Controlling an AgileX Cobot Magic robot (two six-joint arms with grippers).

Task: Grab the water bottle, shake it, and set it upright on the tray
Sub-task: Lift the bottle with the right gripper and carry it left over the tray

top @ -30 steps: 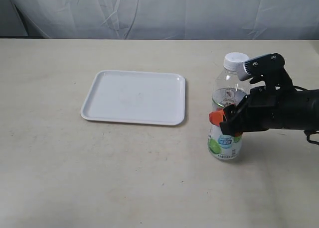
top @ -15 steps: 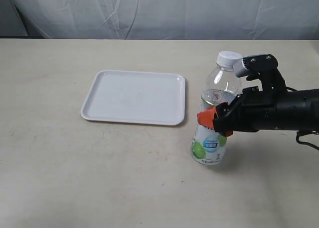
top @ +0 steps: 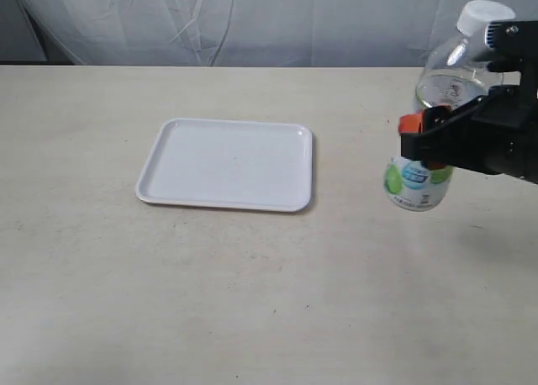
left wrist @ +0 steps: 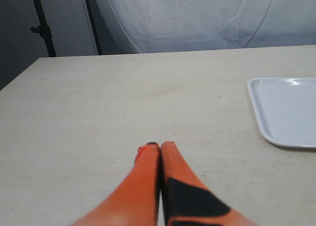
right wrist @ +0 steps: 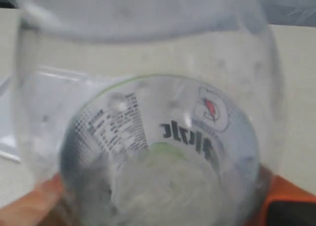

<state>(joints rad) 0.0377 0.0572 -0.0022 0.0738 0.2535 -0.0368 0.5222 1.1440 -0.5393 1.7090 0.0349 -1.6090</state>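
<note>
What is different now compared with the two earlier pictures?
The right hand, still clamped on the water bottle, swung it first toward the tray, then up and away to the right; the bottle now hangs tilted above the table. The tray stayed in place.
</note>
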